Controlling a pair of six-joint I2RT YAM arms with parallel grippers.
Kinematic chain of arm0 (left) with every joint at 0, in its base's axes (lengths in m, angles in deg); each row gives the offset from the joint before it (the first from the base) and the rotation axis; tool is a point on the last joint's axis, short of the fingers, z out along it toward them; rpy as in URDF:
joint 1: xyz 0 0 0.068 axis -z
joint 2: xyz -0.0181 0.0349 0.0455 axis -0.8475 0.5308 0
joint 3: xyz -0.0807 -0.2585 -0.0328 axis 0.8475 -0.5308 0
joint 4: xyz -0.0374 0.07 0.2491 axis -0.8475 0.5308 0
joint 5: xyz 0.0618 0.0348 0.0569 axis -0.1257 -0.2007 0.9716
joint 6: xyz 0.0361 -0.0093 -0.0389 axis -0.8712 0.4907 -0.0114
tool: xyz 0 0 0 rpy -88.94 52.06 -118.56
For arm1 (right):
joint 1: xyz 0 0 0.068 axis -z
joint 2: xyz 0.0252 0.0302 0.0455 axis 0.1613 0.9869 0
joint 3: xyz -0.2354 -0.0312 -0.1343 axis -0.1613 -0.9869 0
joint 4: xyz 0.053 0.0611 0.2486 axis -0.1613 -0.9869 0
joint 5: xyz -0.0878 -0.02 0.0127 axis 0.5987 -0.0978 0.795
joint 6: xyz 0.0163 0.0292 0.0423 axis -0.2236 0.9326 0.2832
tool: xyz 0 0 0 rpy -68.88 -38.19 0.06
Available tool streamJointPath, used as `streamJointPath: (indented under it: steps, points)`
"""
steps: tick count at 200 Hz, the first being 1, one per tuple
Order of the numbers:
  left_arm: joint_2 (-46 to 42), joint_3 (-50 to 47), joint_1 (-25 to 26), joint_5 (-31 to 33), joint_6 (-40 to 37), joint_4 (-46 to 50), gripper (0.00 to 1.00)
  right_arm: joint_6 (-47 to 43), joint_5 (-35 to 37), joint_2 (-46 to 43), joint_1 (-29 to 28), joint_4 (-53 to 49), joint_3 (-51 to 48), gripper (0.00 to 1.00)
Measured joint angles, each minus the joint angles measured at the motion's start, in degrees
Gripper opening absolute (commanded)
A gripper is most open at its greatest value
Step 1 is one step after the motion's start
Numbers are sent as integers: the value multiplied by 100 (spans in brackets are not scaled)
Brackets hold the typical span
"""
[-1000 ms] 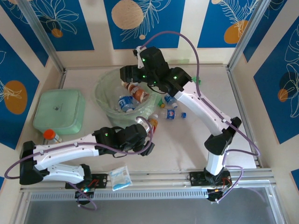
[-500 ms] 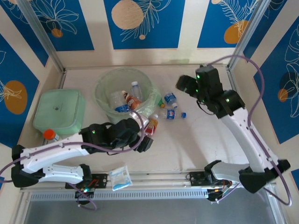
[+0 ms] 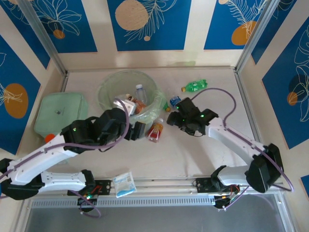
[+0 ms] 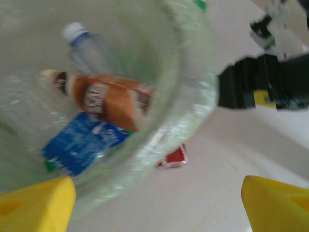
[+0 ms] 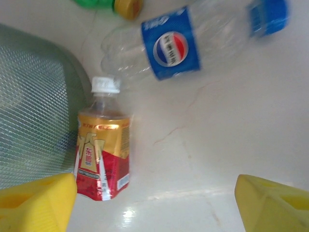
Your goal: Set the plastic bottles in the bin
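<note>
Your right gripper (image 5: 154, 198), wide and empty, hangs just beside the red-labelled bottle (image 5: 102, 159), cap pointing away.

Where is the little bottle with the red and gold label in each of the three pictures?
Top external: the red-labelled bottle lies at centre, just right of the bin.
Left wrist: a red sliver of it below centre, behind the bin's rim.
Right wrist: lower left, beside the bin's wall.
Shared landmark: the bin.
</note>
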Motion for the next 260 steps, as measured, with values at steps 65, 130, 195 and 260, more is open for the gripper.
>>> streamJointPath:
  steps: [65, 130, 195, 260]
  points:
    - [-413, -2, -684, -146, 26, 197, 88, 597, -146, 1169, -527, 1025, -15, 87]
    - [-450, -63, -715, -249, 24, 201, 88, 791, -256, 1746, -612, 1473, -63, 87]
    - [-442, -284, -717, -439, 24, 153, 87, 791, -356, 1880, -658, 1725, -103, 88]
    - [-437, -337, -721, -511, 26, 94, 87, 896, -304, 1884, -610, 1519, -59, 84]
